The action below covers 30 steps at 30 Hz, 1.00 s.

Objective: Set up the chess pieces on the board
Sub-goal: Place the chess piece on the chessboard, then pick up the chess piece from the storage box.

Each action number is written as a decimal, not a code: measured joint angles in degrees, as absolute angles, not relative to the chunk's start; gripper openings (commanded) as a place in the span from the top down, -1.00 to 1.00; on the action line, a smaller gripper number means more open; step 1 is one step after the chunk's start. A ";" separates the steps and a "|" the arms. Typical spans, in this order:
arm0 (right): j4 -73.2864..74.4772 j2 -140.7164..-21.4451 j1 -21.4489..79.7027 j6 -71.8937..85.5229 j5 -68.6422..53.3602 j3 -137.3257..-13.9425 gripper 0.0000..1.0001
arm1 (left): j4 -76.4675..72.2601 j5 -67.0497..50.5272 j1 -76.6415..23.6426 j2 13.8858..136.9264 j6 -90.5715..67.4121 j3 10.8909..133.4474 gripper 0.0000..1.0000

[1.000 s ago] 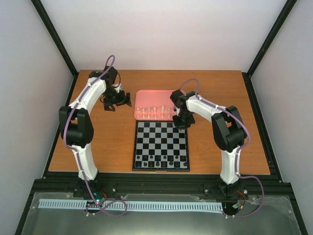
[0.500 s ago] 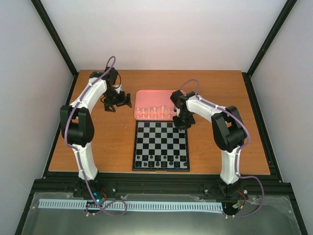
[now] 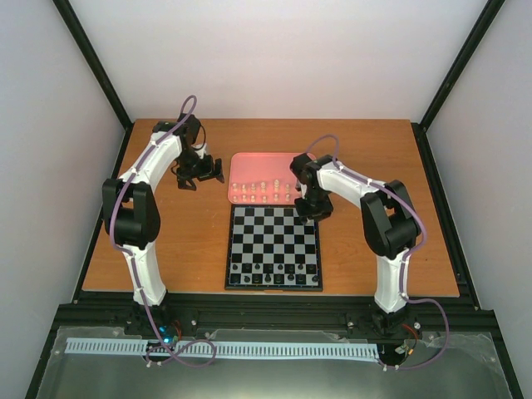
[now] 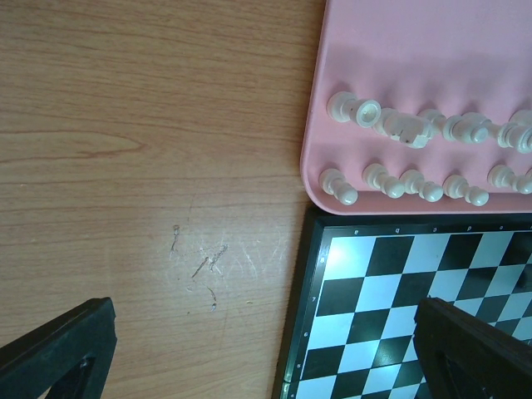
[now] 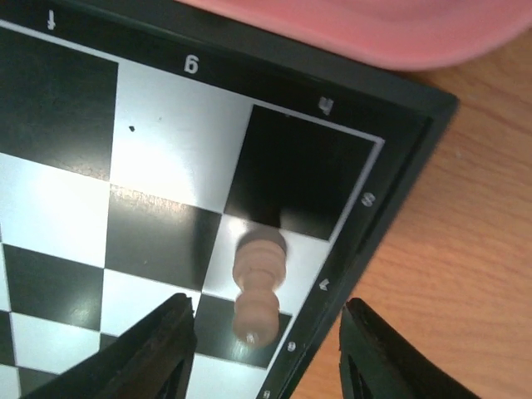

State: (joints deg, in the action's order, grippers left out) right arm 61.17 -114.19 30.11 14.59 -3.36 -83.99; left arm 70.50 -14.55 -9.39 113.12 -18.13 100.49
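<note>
1 small cream pawn (image 5: 259, 283) stands on a light square of the black-and-grey chequered chessboard (image 5: 66, 100), next to the black corner square nearest the pink rectangular tray (image 5: 399, 25). The right gripper's (image 3: 310, 208) released jaws flank it without touching. Other cream chess pieces (image 4: 401, 126) sit in 2 rows on the tray, and the left gripper (image 3: 198, 176) hovers over the wooden desk (image 4: 125, 125) beside it, jaws spread wide.

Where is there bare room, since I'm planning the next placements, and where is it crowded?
The middle rows of the board are bare, between the black pieces along its near edge and the one cream piece by its far right corner, under the right gripper. Bare table lies left of the board. The pink tray is crowded with chess pieces.
</note>
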 measured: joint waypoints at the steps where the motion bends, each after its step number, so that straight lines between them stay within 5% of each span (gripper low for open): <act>1: 61.69 -113.95 30.11 14.55 -3.14 -84.14 -0.03 | 70.48 -14.55 -9.39 113.10 -18.13 100.49 -1.00; 11: 64.12 -112.92 25.96 15.14 -1.04 -98.83 0.03 | 70.52 -14.57 -9.39 113.10 -18.13 100.49 -1.00; 18: 63.02 -123.15 22.57 15.09 -0.16 -110.98 0.10 | 70.54 -14.52 -9.41 113.10 -18.11 100.51 -1.00; 30: 63.24 -130.45 21.82 14.41 -0.49 -113.03 0.17 | 70.57 -14.44 -9.41 113.14 -17.93 100.55 -1.00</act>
